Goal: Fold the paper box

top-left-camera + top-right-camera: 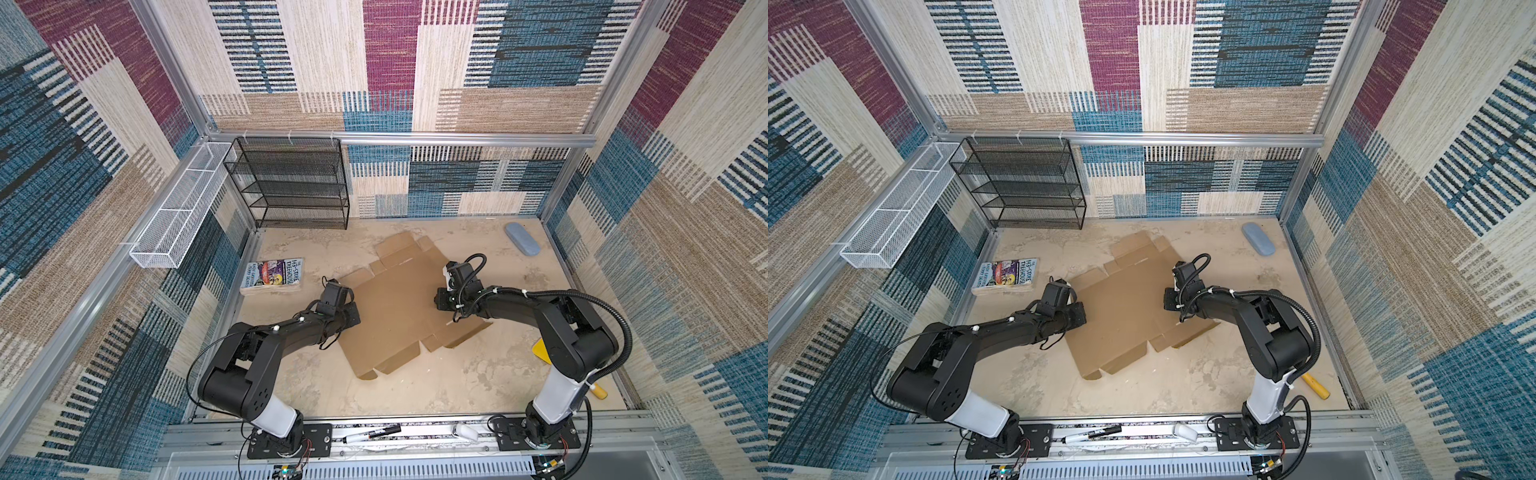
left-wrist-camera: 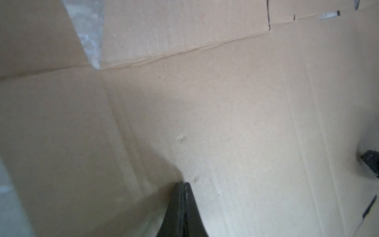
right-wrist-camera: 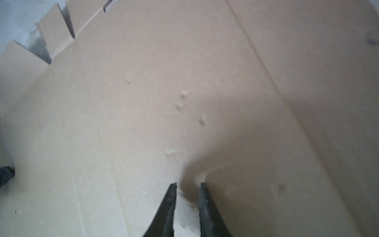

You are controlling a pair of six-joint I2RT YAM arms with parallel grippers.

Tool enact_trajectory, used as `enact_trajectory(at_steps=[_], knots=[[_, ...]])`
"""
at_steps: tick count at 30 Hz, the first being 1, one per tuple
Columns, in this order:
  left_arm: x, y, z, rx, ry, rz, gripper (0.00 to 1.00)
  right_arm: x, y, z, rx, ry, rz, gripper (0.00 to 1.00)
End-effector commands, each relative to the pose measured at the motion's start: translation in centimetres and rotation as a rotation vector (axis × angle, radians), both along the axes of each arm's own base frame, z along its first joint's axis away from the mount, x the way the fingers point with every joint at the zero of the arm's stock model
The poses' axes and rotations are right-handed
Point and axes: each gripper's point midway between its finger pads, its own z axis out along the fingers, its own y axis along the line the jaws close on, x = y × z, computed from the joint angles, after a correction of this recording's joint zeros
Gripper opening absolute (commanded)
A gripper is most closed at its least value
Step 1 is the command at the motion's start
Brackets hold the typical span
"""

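The paper box (image 1: 395, 299) is a plain brown corrugated sheet, die-cut and unfolded. It lies flat on the middle of the bench (image 1: 478, 374), turned at a slant to the bench's edges. Small flaps and tabs step along its far edge, and notched flaps run along its near edge. One near flap, on the right, lifts slightly and casts a shadow.

Both top views show most of the outline of the paper box (image 1: 1121, 307) and an arm reaching over it from each side. Each wrist hides its own fingertips there. A colourful book (image 1: 272, 276) lies just beside the box's left edge. A blue case (image 1: 522, 239) lies well apart from its far right corner.

The wrist views show what the top views hide. The left end effector (image 2: 182, 185) has its fingers pressed together, with their tips down on the cardboard near a scored crease. That view also shows a long fold line and short cut slits. The right end effector (image 3: 188, 185) has its fingers a little apart with nothing between them. Their tips rest on the sheet, which dimples around them. Several small dents mark the surface beyond them.
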Motion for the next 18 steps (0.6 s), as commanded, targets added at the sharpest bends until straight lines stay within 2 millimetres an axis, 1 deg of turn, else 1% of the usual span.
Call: enact_trajectory(at_steps=[1,5,9,13,15,18], knots=[[-6.4,1.3,-3.5,0.008,0.240,0.041,0.00,0.3,-0.1,-1.1,-0.021,0.036,0.006,0.24],[-8.6,1.3,-3.5,-0.018,0.243,0.072,0.00,1.9,0.5,-1.8,-0.020,0.042,0.016,0.24],[-10.1,0.3,-2.6,-0.039,0.220,0.082,0.00,4.1,1.9,-2.3,-0.017,0.042,0.055,0.23],[-10.4,-2.0,-1.1,-0.068,0.186,0.043,0.00,5.9,4.1,-2.7,0.011,0.035,0.133,0.22],[-10.1,-3.5,-0.3,-0.087,0.178,0.016,0.00,6.8,5.0,-2.1,0.029,0.012,0.158,0.21],[-9.6,-5.2,0.8,-0.109,0.160,-0.011,0.00,8.2,6.0,-0.6,0.044,-0.036,0.175,0.22]])
